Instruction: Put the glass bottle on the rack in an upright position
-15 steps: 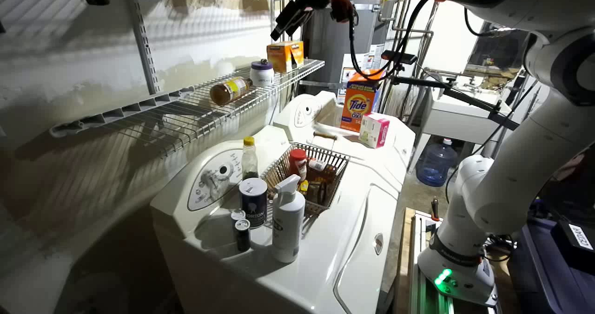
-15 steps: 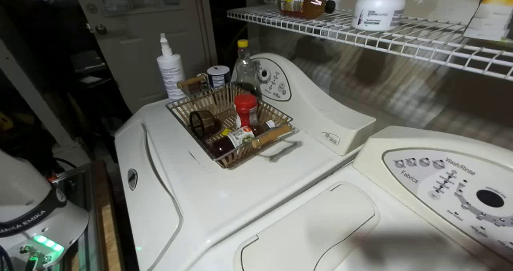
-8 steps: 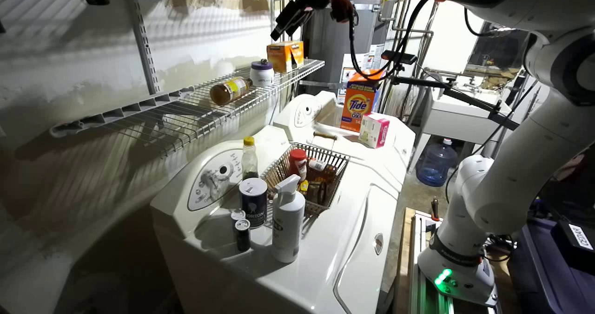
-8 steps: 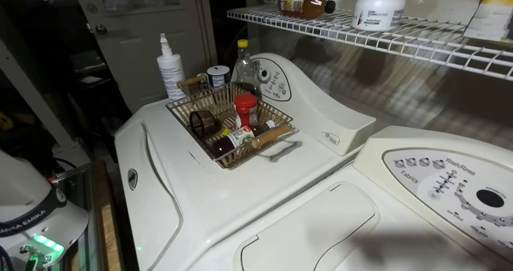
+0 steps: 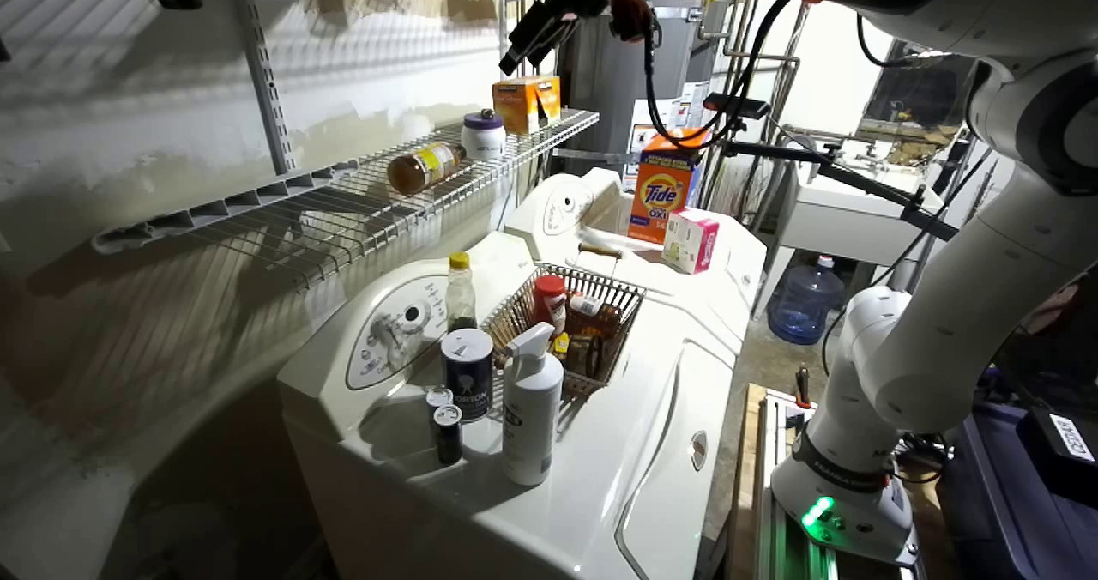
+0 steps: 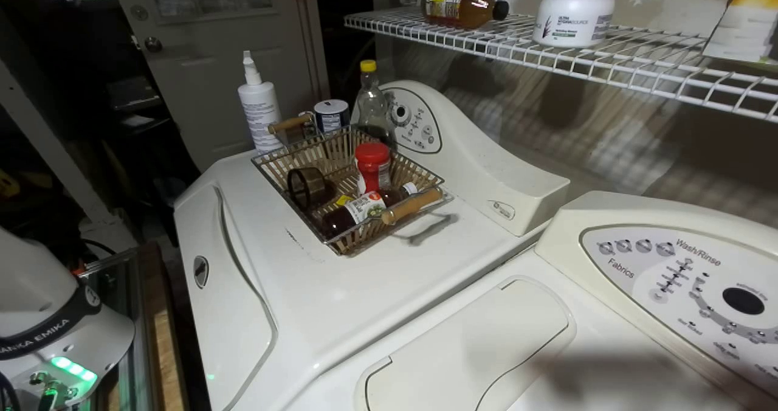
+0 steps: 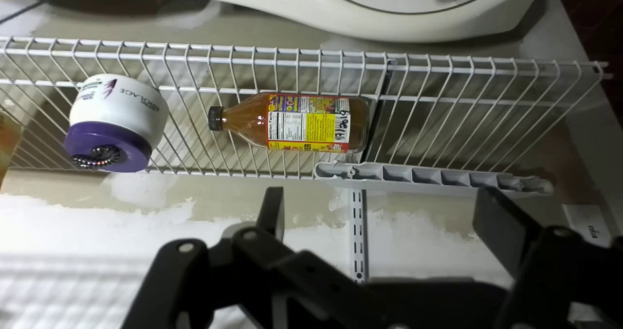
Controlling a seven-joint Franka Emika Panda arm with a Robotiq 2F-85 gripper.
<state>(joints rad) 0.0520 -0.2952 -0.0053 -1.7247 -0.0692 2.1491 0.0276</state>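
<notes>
Gripper (image 7: 382, 210) jaws wide apart, well clear of the bottle (image 7: 309, 123), which lies on its side on the rack (image 7: 418, 68). Grey strip (image 7: 428, 175) lies along the wall edge near its base. Jar (image 7: 117, 106) stands near its cap; orange box (image 5: 515, 106) stands beyond.

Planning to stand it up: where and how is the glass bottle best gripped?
Probably by the tapering neck, from above: the glass bottle lies on its side with the rack beneath it, and the neck end is slimmer than the base end. The tool would likely need turning first, since its open jaws are spread along the bottle's length, not across it.
</notes>
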